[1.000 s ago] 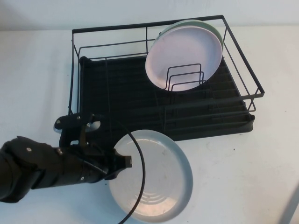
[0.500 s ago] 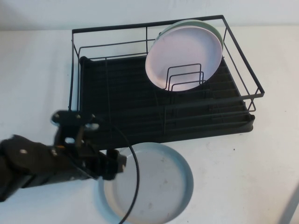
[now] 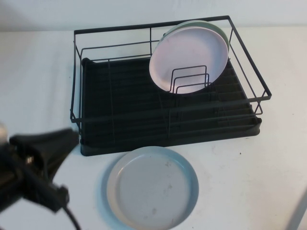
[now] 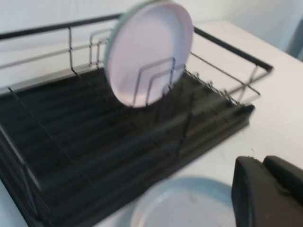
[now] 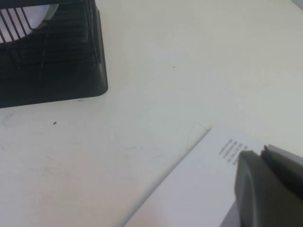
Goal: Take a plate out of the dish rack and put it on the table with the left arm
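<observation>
The pale blue-grey plate (image 3: 152,188) lies flat on the white table (image 3: 240,172), just in front of the black dish rack (image 3: 120,103). It also shows in the left wrist view (image 4: 180,205). My left gripper (image 3: 62,141) is pulled back to the near left, apart from the plate; in the left wrist view (image 4: 262,163) its fingers are shut and empty. My right gripper (image 5: 262,152) is shut and empty over the table at the right.
A pink plate (image 3: 188,55) stands on edge in the rack's wire dividers, with a mint-green plate (image 3: 218,29) behind it. A white printed sheet (image 5: 199,189) lies under the right gripper. The rack's corner (image 5: 71,56) is near it.
The left gripper has let go of the blue-grey plate, which went from tilted to lying flat on the table. The left arm has drawn back to the near left.
</observation>
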Robot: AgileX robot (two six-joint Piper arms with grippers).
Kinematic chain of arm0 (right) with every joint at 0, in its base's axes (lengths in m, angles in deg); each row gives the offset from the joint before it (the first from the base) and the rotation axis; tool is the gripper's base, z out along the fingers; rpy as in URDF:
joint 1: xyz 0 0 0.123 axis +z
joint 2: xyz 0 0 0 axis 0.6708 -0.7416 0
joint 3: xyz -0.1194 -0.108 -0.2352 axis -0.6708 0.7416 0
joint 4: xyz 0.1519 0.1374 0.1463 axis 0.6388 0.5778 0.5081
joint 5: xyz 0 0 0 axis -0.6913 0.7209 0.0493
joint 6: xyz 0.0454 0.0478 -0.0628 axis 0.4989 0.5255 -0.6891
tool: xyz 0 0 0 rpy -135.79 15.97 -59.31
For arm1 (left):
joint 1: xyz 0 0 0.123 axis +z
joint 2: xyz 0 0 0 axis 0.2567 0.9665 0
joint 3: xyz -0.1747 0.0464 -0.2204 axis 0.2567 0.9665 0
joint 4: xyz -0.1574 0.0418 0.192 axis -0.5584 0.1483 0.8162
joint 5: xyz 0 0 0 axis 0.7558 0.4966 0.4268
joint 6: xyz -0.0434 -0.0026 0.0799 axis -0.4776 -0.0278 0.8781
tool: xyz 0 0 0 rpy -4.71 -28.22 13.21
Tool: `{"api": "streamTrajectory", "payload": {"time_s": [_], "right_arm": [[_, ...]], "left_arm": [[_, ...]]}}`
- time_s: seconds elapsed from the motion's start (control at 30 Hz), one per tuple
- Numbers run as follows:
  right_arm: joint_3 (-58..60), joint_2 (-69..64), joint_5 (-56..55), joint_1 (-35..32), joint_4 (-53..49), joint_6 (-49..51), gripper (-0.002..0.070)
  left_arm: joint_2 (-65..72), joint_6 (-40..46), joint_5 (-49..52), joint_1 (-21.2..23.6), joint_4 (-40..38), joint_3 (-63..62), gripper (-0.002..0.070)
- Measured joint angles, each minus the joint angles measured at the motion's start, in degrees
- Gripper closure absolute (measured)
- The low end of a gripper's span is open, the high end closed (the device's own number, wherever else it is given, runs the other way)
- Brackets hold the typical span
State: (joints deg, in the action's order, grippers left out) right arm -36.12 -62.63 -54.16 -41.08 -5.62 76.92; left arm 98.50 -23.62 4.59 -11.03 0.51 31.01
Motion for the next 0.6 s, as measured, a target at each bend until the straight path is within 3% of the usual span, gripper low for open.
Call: {"api": "streamTrajectory", "payload": {"time_s": [0.3,0.6], "right_arm": [[0.0,0.0,0.0,0.0,0.0,0.0,0.0694],[0.0,0.0,0.0,0.0,0.0,0.0,0.0694]], "left_arm": [[-4.16,-0.44,3.31,0.0,4.6,4.69,0.0675],[-4.82,-6.15,-9.46,0.0,9.44,8.59,0.0676]]}}
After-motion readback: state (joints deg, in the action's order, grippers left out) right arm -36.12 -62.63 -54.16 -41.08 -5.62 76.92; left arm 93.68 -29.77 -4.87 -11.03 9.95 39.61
